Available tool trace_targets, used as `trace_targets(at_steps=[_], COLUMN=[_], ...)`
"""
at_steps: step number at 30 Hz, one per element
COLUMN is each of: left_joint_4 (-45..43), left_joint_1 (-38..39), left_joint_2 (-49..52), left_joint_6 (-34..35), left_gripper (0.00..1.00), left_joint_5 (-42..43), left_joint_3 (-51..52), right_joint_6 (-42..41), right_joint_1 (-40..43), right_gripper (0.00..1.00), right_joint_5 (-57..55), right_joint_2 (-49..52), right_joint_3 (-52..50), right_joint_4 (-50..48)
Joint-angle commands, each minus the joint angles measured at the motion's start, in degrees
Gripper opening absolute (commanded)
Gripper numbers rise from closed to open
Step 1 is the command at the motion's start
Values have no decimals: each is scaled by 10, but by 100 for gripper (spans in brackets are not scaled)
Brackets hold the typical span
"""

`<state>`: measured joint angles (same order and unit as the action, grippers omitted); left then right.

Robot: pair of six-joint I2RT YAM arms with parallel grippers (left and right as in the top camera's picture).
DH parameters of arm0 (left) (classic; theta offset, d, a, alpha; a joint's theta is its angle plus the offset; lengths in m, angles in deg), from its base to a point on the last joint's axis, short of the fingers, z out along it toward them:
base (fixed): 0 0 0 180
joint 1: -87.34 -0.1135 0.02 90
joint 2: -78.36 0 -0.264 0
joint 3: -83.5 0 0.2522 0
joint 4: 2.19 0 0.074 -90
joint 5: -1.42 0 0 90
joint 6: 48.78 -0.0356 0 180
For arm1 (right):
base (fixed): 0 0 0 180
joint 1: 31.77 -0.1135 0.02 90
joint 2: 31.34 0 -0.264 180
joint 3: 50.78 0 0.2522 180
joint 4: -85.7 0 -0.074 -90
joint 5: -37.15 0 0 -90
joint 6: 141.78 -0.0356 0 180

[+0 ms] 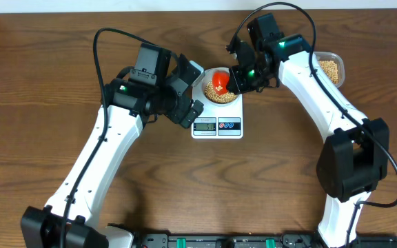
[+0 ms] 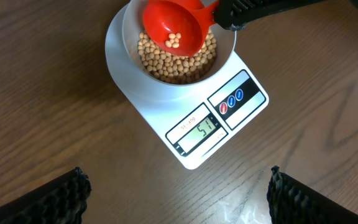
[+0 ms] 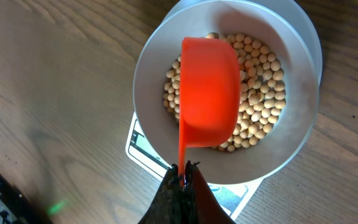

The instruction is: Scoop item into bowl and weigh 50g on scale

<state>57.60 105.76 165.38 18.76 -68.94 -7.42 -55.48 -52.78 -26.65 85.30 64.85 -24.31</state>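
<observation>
Soybeans (image 3: 260,112) cover the bottom of a small white bowl (image 3: 297,118), which sits on a white digital kitchen scale (image 2: 191,134) on a brown wooden table (image 1: 40,103). The right gripper (image 3: 182,186) has its two fingers pressed tight on the thin handle of a red plastic scoop (image 3: 210,93). The scoop's cup reaches straight out ahead of those fingertips and hangs over the middle of the bowl, above the beans. Seen from the left wrist, a few beans lie inside the cup. The left gripper (image 2: 179,202) is empty, its black fingers (image 2: 55,199) spread wide apart. The scale lies just ahead of these fingers, with the bowl on its far half and the grey display (image 2: 202,132) on its near edge, reading 51. Blue and red buttons sit beside the display. Behind the right gripper, well away from its fingers along the arm, a clear plastic tub (image 1: 340,67) holds more soybeans.
</observation>
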Motion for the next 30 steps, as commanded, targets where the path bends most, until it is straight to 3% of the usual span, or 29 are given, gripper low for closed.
trace_targets(at_steps=[1, 30], left_joint_4=[-1, -1], left_joint_1=[-1, -1], left_joint_2=[7, 7], left_joint_6=[3, 3], left_gripper=[93, 93], left_joint_5=[9, 9], left_joint_3=[5, 5], right_joint_6=[-3, 10], right_joint_1=[5, -49], right_gripper=[1, 1], right_joint_5=[-3, -126], right_joint_2=[7, 7], right_joint_3=[-4, -4], right_joint_4=[-1, -2])
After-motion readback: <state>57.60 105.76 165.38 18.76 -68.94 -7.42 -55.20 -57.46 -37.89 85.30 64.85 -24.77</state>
